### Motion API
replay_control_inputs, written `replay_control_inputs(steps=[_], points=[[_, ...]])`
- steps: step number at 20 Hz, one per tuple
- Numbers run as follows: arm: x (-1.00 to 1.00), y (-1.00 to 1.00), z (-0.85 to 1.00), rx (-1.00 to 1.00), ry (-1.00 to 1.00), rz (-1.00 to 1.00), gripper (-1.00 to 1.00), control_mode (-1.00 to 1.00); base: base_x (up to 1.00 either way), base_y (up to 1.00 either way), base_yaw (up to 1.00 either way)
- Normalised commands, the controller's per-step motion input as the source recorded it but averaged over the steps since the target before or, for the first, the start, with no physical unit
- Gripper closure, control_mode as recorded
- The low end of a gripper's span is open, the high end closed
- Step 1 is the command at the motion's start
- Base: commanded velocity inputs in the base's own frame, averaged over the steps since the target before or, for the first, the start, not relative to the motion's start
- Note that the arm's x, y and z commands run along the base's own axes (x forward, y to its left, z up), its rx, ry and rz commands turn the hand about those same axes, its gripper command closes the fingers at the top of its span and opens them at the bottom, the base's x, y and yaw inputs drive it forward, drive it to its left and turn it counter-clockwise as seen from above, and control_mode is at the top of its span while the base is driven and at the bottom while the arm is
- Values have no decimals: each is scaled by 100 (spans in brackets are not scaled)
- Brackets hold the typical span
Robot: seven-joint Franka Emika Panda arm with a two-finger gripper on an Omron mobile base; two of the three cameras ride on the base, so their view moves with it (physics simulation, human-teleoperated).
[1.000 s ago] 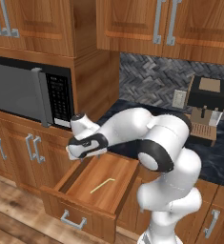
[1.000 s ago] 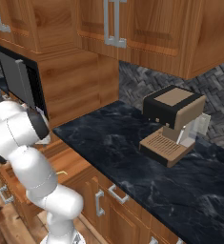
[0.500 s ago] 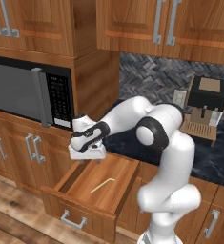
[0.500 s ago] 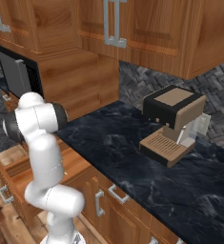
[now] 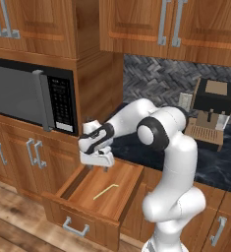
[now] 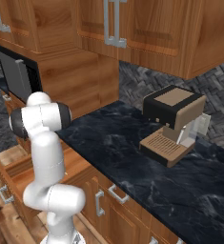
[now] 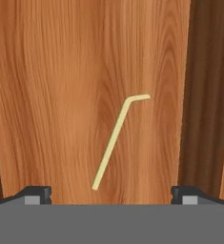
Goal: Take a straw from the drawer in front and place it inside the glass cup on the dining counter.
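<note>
The drawer (image 5: 82, 197) is pulled out, its plain wood bottom (image 7: 61, 95) showing. On that bottom lies the straw (image 5: 105, 191), a thin pale stick with a short bent end; in the hand view the straw (image 7: 114, 140) runs up from between the fingertips, bend at the top. My gripper (image 5: 99, 167) hangs above the drawer's back left part, pointing down, jaws wide apart with nothing between them. In the hand view my gripper (image 7: 111, 193) is open, its left fingertip (image 7: 35, 194) and right one set well to either side of the straw's lower end. The glass cup and dining counter are out of view.
A microwave (image 5: 28, 96) sits in the cabinet left of the arm. A coffee machine (image 5: 213, 115) stands on the black counter (image 6: 132, 157) to the right. Cabinet doors with vertical handles (image 5: 33, 152) flank the drawer, and upper cabinets (image 5: 171, 24) hang overhead.
The arm has swung the hand down and inward from beside the microwave front to above the drawer's back. The jaws stayed open. The straw has not moved.
</note>
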Motion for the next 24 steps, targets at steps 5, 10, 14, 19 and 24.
replay_control_inputs(steps=[5,10,14,19,24], points=[[-1,-27,-27,0,-8,-16,-100,-100,0,0,0],[4,-12,-27,0,-9,-14,-100,-100,0,0,0],[2,-5,-37,0,-7,-13,-100,-100,0,0,0],[0,-7,-40,0,-5,-12,-100,-100,0,0,0],[0,-21,-28,0,-1,-11,-100,-100,0,0,0]])
